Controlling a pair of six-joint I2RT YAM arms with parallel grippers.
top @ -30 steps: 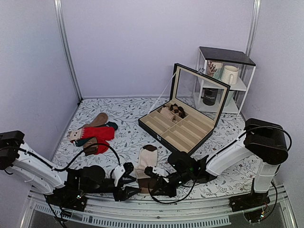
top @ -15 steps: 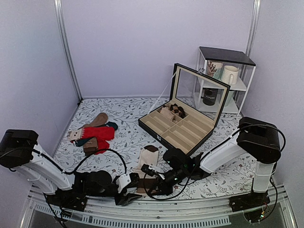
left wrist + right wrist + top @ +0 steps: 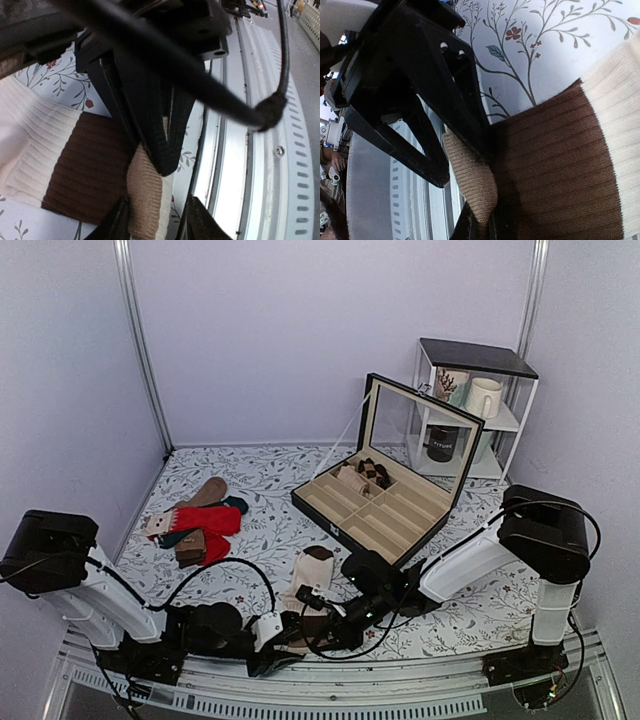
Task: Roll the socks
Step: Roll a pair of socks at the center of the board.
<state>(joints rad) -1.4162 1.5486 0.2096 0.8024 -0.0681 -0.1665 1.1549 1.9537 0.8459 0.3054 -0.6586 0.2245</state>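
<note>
Top external view puts the socks flat on the flowered table, on the arms' side of the open compartment case. Their dark end points toward the case and their cuff lies farthest from it, right by the metal rail. Both arms crowd onto that cuff. From the right wrist, the right gripper has its fingers pressed together on a small tan fold of cuff lifted off the brown band. From the left wrist, the left gripper stands spread, with the same tan edge between its fingers, touching one of them and clear of the other. My worry is how tight it all is. The right arm's black finger comes down into the very spot the left jaws straddle, so if they close they may clamp on that finger, or on one layer of knit only, and the roll would start crooked. The pinch itself looks shallow, and soft ribbed knit could slide out of it the moment either arm tugs. The cuff also sits so far from the case and so near the rail that a pull the wrong way could drag it over the lip rather than turn it toward the case. A black cable crosses just above the left fingers and could catch. The red socks, off to the left of the case, lie well apart and seem out of harm's way.
</note>
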